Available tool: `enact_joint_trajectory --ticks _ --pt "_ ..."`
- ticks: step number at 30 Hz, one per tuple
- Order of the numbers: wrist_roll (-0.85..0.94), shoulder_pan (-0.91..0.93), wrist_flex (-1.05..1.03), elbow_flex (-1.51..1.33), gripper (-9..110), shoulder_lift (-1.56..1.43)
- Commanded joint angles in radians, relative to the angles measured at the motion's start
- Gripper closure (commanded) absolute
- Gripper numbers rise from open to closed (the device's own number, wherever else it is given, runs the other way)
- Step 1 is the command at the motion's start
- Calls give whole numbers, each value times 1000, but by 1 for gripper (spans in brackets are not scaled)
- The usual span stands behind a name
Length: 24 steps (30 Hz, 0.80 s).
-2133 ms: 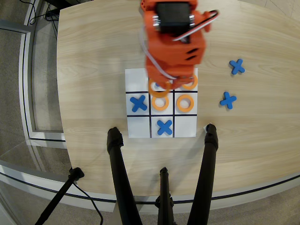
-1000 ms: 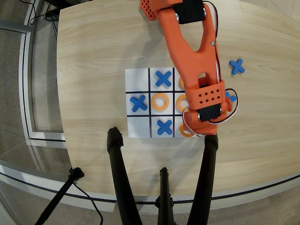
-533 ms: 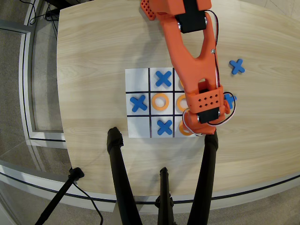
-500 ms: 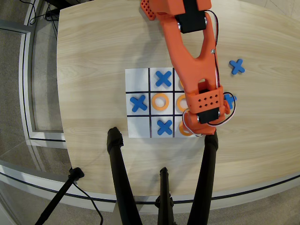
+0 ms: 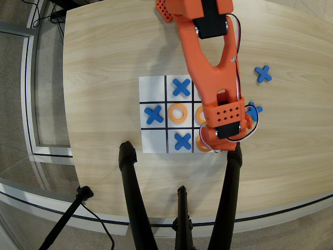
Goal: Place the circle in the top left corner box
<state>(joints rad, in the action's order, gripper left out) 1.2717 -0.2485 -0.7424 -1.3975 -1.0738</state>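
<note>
- Far left of the overhead view: grey floor with a pale rail and dark cables [image 5: 44,13] running off the top edge; a black tripod foot [image 5: 83,194] stood at the lower left.
- The light wood-grain table [image 5: 104,57] carried the white nine-cell tic-tac-toe sheet [image 5: 152,86].
- Its left column held one blue X-shaped piece [image 5: 154,114] in the middle cell; the cells above and below it lay bare.
- Middle column: a blue X [image 5: 181,87] on top, a flat orange ring [image 5: 178,112] at centre, another blue X [image 5: 182,141] below.
- The orange printed arm [image 5: 208,67] covered most of the right column; an edge of the circle [image 5: 200,145] showed under the gripper [image 5: 216,148] in the lower right cell.
- Jaws hidden beneath the wrist; whether apart or clamped on the ring could not be told.
- Judgement: placement looked nearly finished, with release and withdrawal left.
- Two spare blue crosses [image 5: 263,73] lay on bare table at right.
- Black tripod legs [image 5: 134,198] crossed the bottom.
</note>
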Motion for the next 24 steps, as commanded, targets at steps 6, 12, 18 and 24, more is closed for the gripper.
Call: enact_joint_trajectory --ticks 6,12,18,24 --pt "8 9 -8 34 102 -3" --pt "3 5 -8 28 102 -3" --pt "3 2 -8 20 100 -9" --pt "3 0 -9 2 97 -26"
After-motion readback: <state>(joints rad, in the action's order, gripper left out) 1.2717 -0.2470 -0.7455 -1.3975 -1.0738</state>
